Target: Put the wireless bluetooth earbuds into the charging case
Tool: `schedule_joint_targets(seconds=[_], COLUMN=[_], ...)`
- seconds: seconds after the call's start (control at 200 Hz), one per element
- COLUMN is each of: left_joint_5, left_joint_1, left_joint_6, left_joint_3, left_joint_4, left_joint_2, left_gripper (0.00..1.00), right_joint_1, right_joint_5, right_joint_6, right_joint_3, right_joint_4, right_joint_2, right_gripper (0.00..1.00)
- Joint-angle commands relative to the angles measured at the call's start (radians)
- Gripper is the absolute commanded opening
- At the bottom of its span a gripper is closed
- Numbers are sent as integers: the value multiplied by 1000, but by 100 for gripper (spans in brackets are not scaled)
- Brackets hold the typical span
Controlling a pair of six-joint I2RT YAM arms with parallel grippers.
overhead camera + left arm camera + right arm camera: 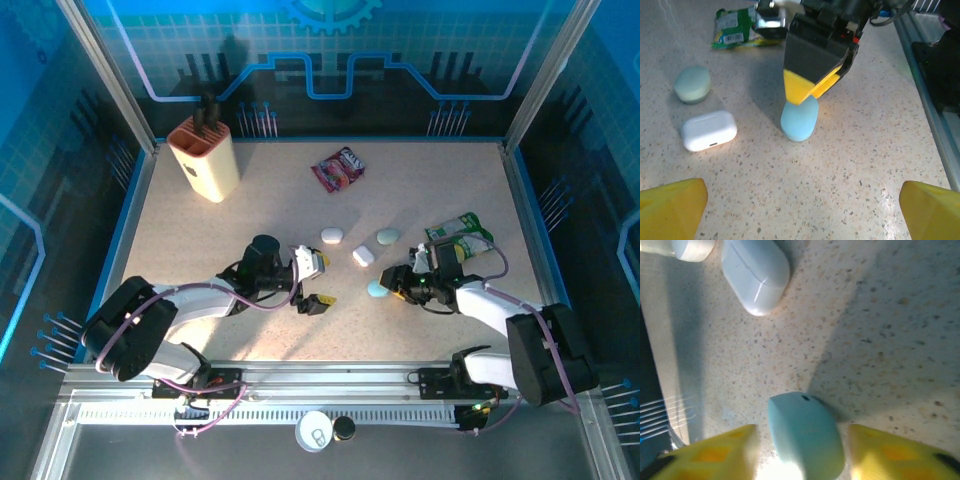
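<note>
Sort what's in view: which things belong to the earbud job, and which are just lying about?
Job in hand:
- pale blue case
- white case
- second white case
- pale green case

Lying about:
- pink snack packet
- green packet
- beige holder
- white cup at the near rail
</note>
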Motion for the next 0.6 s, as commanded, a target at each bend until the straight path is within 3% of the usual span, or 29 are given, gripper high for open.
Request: schedule_joint_targets(seconds=[0.0, 0.085, 0.345, 0.5, 0.595], left_joint_5=[-87, -190, -443, -742, -792], left_joint_1=[-5, 6, 119, 191, 271], left_joint_6=[-15, -72, -195, -248, -280], left_joint_3=[51, 56, 15, -32, -88], left_joint_4=[-94, -116, -144, -163, -127], left_joint_2=[-42, -80, -257, -336, -371], left_gripper=[99, 99, 99, 99, 99], right_joint_1=[-18, -21, -24, -25, -28], right_joint_5=[77, 152, 419, 609, 695], right_joint_6=[-48, -91, -340, -571, -683], right_joint_3=[19, 47, 196, 206, 146], right_joint_4=[-71, -147, -303, -171, 17], right_joint_2=[-60, -114, -240, -281, -264], right_gripper=[67, 78, 89, 91, 92])
